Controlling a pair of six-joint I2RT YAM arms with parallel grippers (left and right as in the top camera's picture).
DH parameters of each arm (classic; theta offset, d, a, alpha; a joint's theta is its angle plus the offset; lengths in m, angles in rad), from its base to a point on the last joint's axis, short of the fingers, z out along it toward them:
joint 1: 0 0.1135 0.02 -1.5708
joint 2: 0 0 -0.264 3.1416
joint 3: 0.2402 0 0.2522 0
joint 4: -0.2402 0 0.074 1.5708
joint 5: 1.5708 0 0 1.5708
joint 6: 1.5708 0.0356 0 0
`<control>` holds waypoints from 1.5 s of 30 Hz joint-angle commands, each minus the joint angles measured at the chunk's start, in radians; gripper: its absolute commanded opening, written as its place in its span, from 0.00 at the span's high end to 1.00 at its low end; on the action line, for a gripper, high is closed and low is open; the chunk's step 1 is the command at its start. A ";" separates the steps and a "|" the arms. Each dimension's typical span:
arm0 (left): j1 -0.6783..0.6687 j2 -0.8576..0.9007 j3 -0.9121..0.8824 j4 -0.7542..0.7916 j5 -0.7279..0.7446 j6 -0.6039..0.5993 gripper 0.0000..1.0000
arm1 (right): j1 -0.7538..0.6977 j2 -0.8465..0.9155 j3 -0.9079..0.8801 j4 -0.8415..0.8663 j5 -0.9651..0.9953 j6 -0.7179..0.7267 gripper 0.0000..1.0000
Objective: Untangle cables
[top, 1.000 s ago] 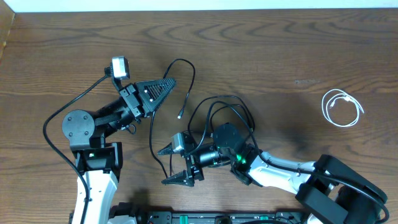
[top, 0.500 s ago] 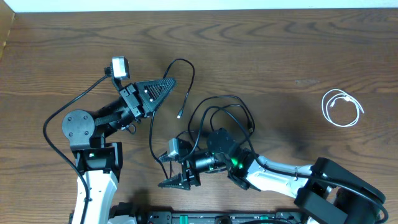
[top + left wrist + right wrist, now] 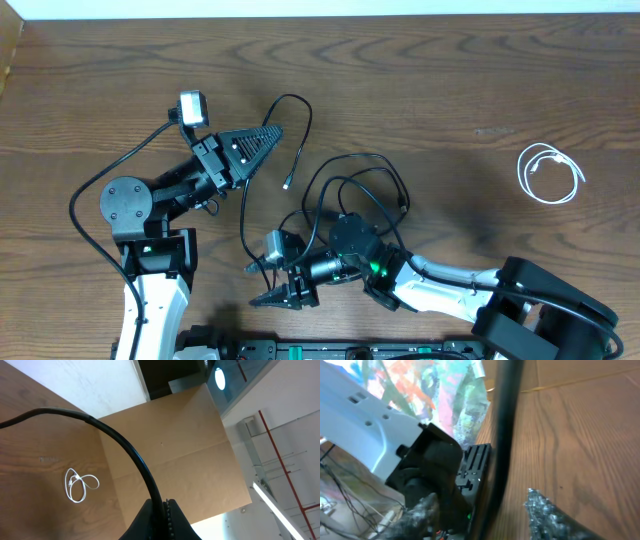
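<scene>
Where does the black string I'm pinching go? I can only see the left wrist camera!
Observer: Overhead, the left gripper pinches the held black cable, which arcs over and ends in a loose plug end.
Operator: Is my other hand helping?
Observer: The right gripper is closing; its wrist camera shows a black cord passing between its fingers, not pinched.
Operator: Are there more black strings?
Observer: Yes, a looped black cable lies bunched beside the right arm.
</scene>
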 commanded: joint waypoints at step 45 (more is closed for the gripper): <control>0.003 0.121 -0.003 -0.978 0.063 0.983 0.92 | -0.264 -0.399 0.000 -0.138 0.002 0.294 0.99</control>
